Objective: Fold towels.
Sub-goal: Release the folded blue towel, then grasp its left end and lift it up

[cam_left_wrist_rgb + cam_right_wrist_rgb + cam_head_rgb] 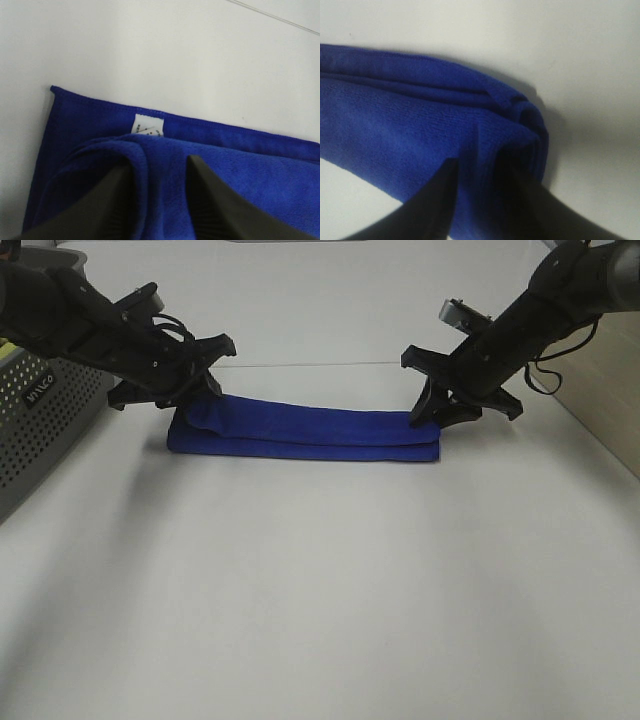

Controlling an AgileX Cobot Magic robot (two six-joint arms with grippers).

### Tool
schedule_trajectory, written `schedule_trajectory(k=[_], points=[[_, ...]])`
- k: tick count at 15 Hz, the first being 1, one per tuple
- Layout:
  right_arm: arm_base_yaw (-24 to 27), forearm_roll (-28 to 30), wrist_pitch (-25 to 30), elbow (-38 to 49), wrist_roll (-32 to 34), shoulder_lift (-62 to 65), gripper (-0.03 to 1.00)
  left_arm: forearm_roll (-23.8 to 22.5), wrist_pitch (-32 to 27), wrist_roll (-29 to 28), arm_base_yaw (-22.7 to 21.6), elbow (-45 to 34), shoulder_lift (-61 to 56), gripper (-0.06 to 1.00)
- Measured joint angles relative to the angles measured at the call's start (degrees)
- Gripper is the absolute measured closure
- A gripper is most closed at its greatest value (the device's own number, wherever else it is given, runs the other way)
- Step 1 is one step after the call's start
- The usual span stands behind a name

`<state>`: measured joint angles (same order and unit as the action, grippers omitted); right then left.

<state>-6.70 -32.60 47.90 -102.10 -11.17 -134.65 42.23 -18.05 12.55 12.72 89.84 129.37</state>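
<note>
Our left gripper (159,171) pinches a bunched fold at one end of the blue towel (310,430), which lies folded long on the white table (320,590). Our right gripper (479,172) has its jaws closed narrowly on the other end. The towel's white tag (148,126) bears print too small to read.

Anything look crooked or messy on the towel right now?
Slightly. The blue cloth towel is bunched into a hump where the left claw pinches it, and its upper layer stops short of the lower edge.
</note>
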Motion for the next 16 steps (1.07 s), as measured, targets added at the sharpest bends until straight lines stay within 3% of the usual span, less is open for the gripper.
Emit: schedule_trajectory(k=[2,4,8,16], points=[[0.0,-0.4,2.12,0.0,0.17,0.17,0.29,-0.11,-0.34,0.0,0.0,1.09,0.0,0.31],[0.0,-0.4,3.61,0.0,0.23,1.26,0.16,-2.52,-0.46,0.0,0.0,1.15,-0.4,0.16],[0.0,4.93,7.33,0.0,0.23,4.3,0.13,-10.43,-3.72,-3.84,-0.86,1.15,-0.86,0.13],[0.0,6.19,6.42,0.0,1.26,4.3,0.13,-11.52,-7.39,-3.72,-2.69,3.84,3.32,0.13]])
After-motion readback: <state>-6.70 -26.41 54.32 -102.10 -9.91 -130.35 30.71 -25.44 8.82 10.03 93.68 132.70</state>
